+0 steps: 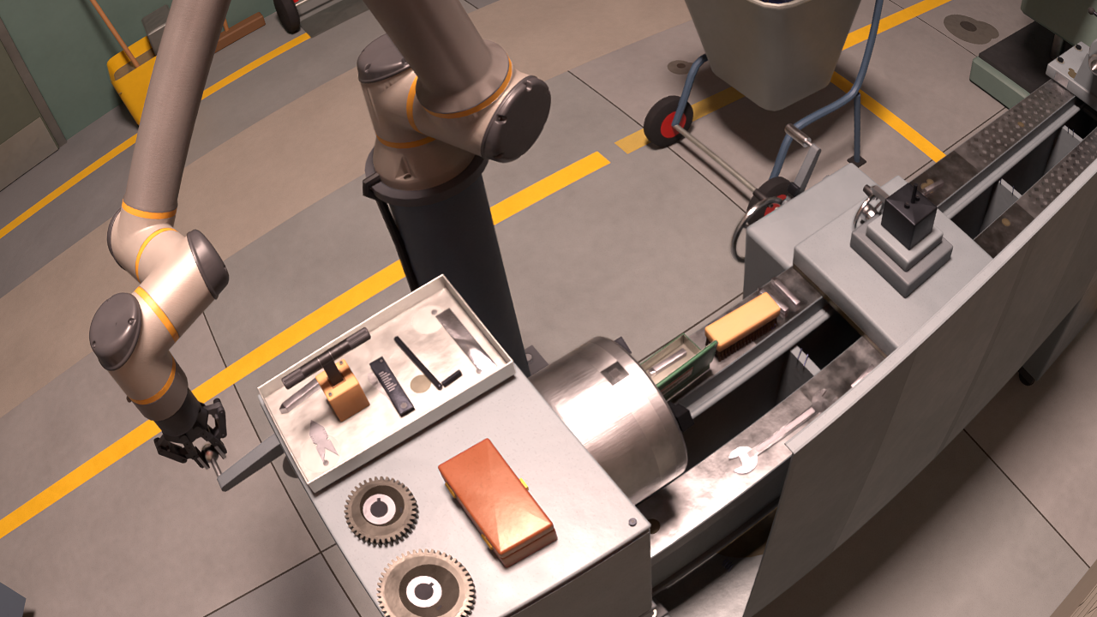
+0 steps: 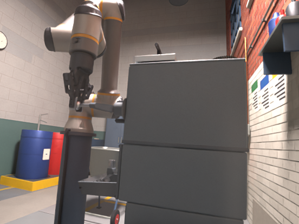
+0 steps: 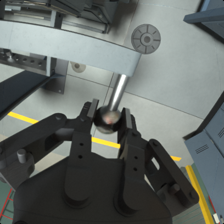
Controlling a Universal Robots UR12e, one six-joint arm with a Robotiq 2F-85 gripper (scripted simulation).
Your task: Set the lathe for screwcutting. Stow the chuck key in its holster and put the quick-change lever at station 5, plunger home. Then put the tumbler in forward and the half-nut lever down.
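My gripper [image 1: 209, 457] [image 2: 78, 104] [image 3: 107, 115] hangs off the left end of the headstock, pointing down. A grey lever arm [image 1: 247, 465] [image 2: 101, 107] [image 3: 68, 45] sticks out from the headstock's end face. A steel stem runs from the arm to a dark ball knob [image 3: 107, 119]. The chuck key [image 1: 325, 357] stands with its black T-handle across the tan holster block [image 1: 344, 391] in the tray on the headstock top. The chuck [image 1: 614, 418] sits right of the headstock. The carriage [image 1: 882, 253] is far along the bed. The gripper is closed around the ball knob.
Behind the work stands the arm's dark pedestal [image 1: 449, 253], with yellow floor lines around it. On the headstock top lie two change gears [image 1: 381, 511], a copper-coloured box [image 1: 496, 499] and small tools in the tray. A spanner [image 1: 771, 445] lies on the bed.
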